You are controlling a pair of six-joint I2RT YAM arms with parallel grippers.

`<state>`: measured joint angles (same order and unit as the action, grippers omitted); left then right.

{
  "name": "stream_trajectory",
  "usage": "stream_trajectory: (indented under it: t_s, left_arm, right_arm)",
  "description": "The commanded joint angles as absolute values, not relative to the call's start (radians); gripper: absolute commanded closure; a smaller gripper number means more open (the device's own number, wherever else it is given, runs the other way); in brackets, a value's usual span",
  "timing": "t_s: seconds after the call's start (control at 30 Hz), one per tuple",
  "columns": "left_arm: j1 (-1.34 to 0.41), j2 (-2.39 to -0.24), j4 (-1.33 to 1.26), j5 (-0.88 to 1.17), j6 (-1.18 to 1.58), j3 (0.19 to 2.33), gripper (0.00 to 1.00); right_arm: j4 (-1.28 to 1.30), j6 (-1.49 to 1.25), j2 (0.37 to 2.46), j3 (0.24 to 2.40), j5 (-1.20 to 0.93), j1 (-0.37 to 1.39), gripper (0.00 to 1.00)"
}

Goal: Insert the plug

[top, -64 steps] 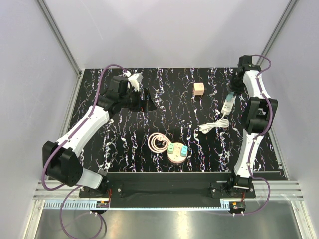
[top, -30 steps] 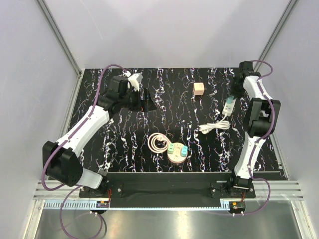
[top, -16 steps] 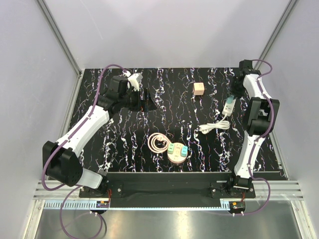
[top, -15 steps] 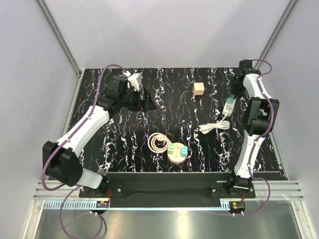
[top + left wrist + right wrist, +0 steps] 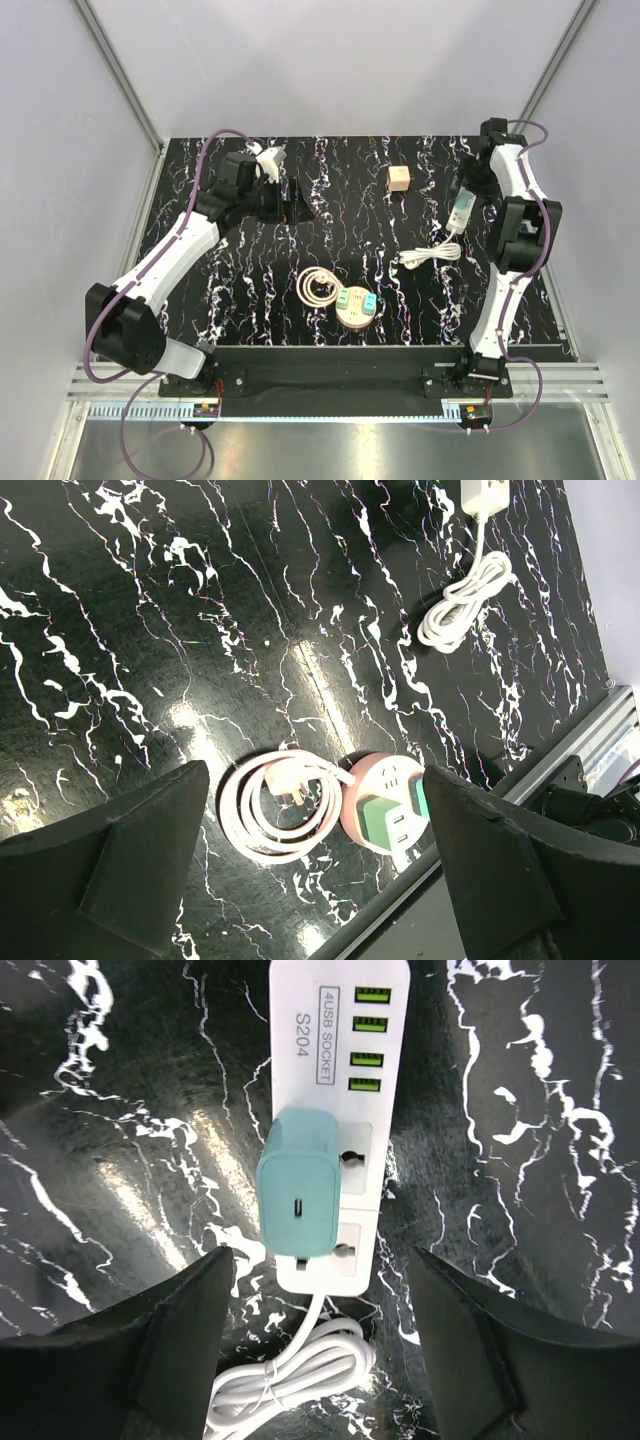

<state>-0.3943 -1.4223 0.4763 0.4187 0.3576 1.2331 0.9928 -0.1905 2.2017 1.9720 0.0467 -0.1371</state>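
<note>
A teal plug sits pushed into a socket of the white power strip, which lies flat on the black marbled table. In the top view the plug is on the strip at the right. My right gripper hovers just above the strip, open, with both fingers apart and clear of the plug; it shows in the top view too. My left gripper hangs open and empty over the table's back left.
The strip's white cable is bundled near it. A pink round socket hub with green adapters and its coiled pink cable lie at the front centre. A small beige cube rests at the back.
My right gripper has opened and let go of the teal plug, which stays seated in the strip. The left gripper has widened slightly.
</note>
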Motion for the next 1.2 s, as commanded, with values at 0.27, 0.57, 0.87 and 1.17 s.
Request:
stream_trajectory:
  t_s: [0.27, 0.57, 0.87, 1.17]
  left_arm:
    - [-0.39, -1.378, 0.431, 0.394, 0.339, 1.226, 0.06]
    - [-0.384, -1.384, 0.431, 0.396, 0.339, 1.226, 0.06]
    - [-0.376, -1.388, 0.431, 0.422, 0.348, 1.23, 0.07]
    - [-0.37, -1.405, 0.428, 0.431, 0.354, 1.229, 0.08]
  right_arm:
    - [0.894, -0.143, 2.144, 2.074, 0.118, 0.038, 0.23]
    - [0.873, -0.068, 2.382, 2.333, 0.061, 0.14, 0.2]
    - [0.879, 0.049, 2.534, 2.468, 0.141, 0.207, 0.2]
    - [0.871, 0.109, 2.557, 2.476, 0.103, 0.241, 0.31]
